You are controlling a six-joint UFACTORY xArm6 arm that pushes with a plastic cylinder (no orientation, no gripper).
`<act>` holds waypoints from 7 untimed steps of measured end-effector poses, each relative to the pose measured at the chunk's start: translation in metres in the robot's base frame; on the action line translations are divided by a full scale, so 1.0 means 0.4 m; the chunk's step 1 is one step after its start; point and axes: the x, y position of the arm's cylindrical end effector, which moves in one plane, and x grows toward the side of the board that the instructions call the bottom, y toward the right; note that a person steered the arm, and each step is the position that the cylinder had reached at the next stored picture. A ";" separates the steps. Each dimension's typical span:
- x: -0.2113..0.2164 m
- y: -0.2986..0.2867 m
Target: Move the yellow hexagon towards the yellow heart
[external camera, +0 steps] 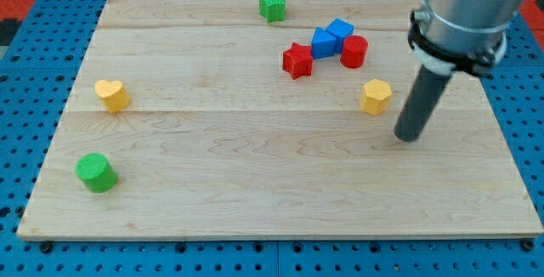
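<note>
The yellow hexagon [376, 96] sits on the wooden board right of centre. The yellow heart [111, 94] lies near the board's left edge, at about the same height in the view. My tip [409, 137] rests on the board just to the right of and slightly below the hexagon, with a small gap between them.
A red star [297, 60], two blue blocks [330, 38] and a red cylinder [354, 51] cluster above and left of the hexagon. A green star-like block [273, 5] sits near the top edge. A green cylinder [96, 172] stands at lower left. The board [255, 183] lies on a blue surface.
</note>
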 end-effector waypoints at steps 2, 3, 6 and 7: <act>-0.086 0.008; -0.065 -0.182; -0.151 0.017; -0.149 -0.138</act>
